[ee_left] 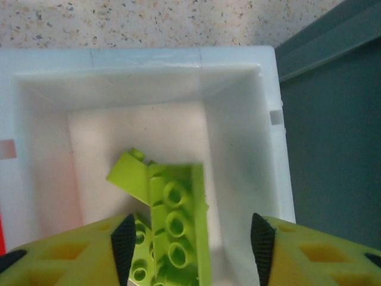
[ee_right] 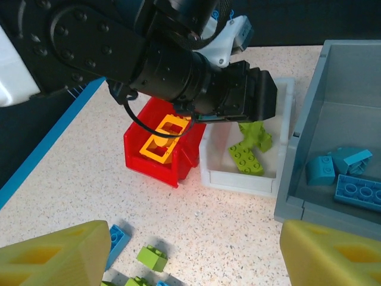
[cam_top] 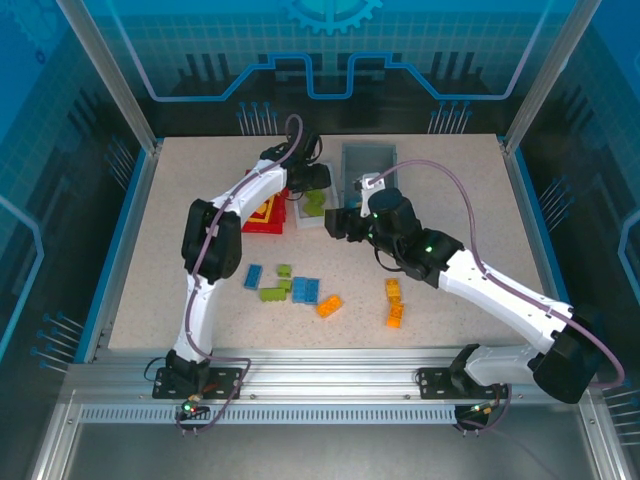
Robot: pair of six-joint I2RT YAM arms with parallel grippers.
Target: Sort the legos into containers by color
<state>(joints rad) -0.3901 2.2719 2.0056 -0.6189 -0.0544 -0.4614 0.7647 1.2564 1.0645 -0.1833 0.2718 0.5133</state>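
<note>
Left gripper (ee_left: 193,247) hangs over the white bin (ee_left: 238,65), jaws released. Both fingers stand clear of the long lime brick (ee_left: 175,220), which lies inside the bin between them, beside other green pieces. Right gripper (ee_right: 196,238) is open wide with nothing in it, over the table (ee_right: 77,179) near the front of the grey and white bins. Red bin (ee_right: 152,170) holds orange bricks (ee_right: 161,140). Grey bin (ee_right: 309,131) holds blue bricks (ee_right: 357,192). Loose legos (cam_top: 305,290) in blue, green and orange lie on the near table.

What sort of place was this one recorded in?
Probably a lab robot cell rather than a home: a speckled table boxed in by a metal frame, blue printed panels behind it, and a slotted rail along its near edge.
</note>
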